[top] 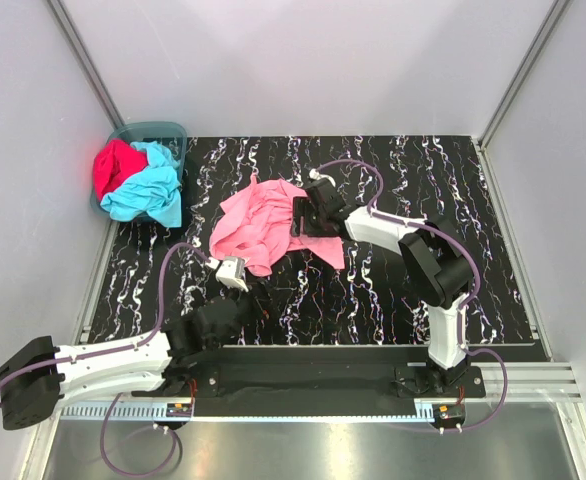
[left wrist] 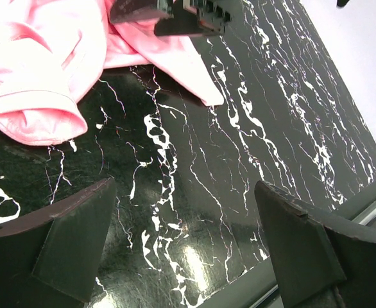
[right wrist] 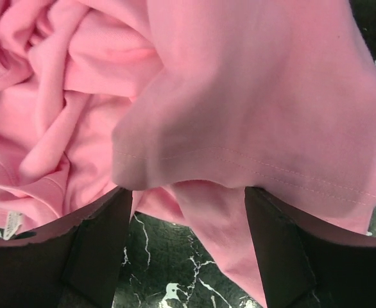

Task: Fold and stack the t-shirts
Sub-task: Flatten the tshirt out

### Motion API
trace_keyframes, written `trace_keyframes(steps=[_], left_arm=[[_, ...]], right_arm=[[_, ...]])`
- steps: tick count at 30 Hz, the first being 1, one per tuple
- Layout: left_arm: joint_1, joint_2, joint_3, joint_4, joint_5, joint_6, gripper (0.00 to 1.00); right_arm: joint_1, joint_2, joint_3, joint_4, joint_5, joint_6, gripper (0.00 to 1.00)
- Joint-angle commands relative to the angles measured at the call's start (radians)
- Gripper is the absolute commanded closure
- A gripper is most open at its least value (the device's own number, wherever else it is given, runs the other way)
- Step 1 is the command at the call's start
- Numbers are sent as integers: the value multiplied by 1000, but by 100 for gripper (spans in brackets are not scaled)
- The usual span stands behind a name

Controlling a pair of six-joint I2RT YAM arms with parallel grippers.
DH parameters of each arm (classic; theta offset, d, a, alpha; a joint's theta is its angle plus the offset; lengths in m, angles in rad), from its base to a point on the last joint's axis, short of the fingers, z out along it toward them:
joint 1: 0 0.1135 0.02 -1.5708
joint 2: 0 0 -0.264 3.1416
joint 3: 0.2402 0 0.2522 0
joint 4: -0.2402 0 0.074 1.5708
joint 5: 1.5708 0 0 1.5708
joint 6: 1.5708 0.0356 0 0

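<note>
A light pink t-shirt [top: 258,220] lies crumpled in the middle of the table. My right gripper [top: 301,215] is down on its right side. In the right wrist view the jaws [right wrist: 187,192] stand wide, with a hemmed fold of the pink t-shirt [right wrist: 239,96] hanging between and over the fingertips; nothing is clamped. My left gripper [top: 231,272] is open just below the shirt's near edge, over bare table [left wrist: 185,192], with the pink t-shirt [left wrist: 40,77] ahead of it. A turquoise t-shirt [top: 148,190] and a red t-shirt [top: 115,168] are piled in the basket.
The teal basket [top: 158,127] stands at the table's far left corner. The black marbled table [top: 423,170] is walled in by grey panels on three sides. The right arm's gripper [left wrist: 175,16] shows at the top of the left wrist view.
</note>
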Motion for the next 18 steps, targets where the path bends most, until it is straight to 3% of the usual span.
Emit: trace_keyframes(steps=[1, 9, 18], left_arm=[[-4, 1, -5, 25, -29, -6, 5], [-4, 32, -6, 48, -18, -12, 5], [-4, 30, -11, 52, -17, -15, 5]], right_arm=[[-2, -4, 55, 12, -12, -16, 23], [-1, -59, 112, -52, -23, -39, 22], [-1, 16, 247, -150, -40, -42, 22]])
